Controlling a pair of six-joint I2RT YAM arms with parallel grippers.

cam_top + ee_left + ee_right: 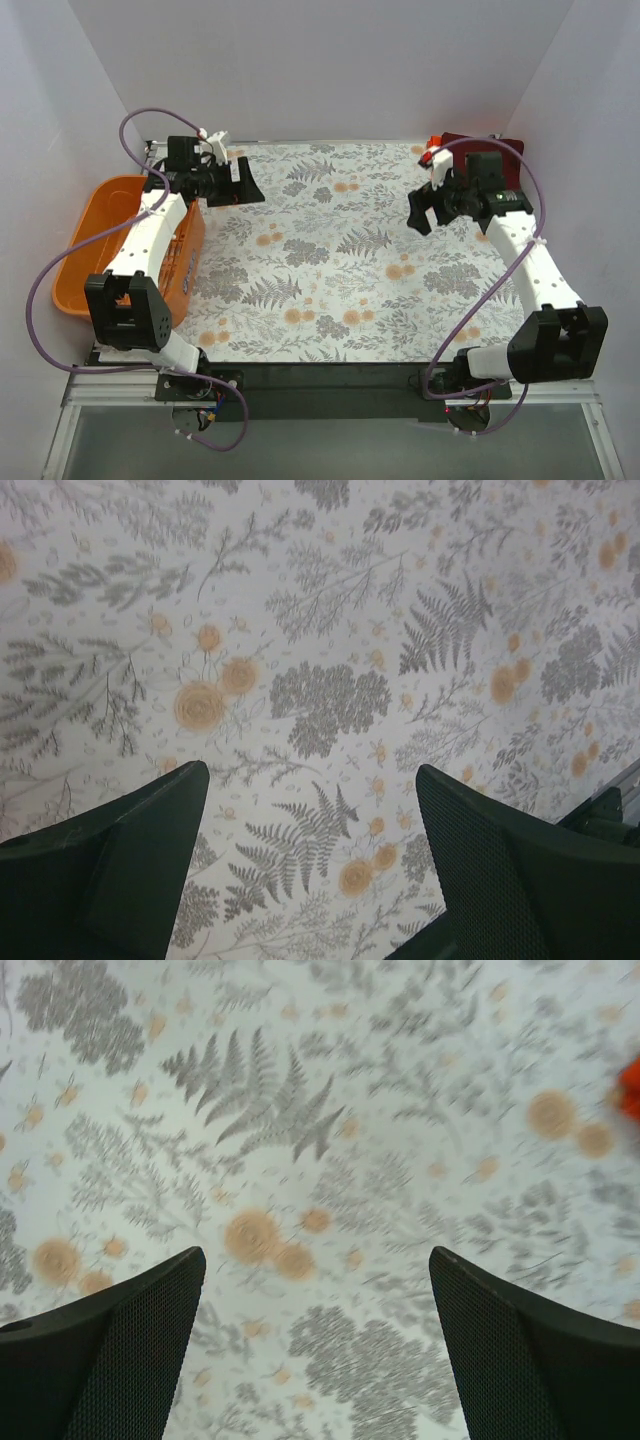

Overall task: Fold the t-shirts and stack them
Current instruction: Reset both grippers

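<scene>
Two t-shirts (505,150) lie far right; left tool (310,772) and right tool (317,1255) gape wide, empty.

Open tablecloth (340,260) between basket (100,235) and t-shirts (512,168)

A lab test booth: plain white walls (320,60) box in a floral-covered robot table (340,290)

Floral-print table (340,290): maroon t-shirt (510,165) and orange-red t-shirt (437,157) lying at far right corner.
</scene>
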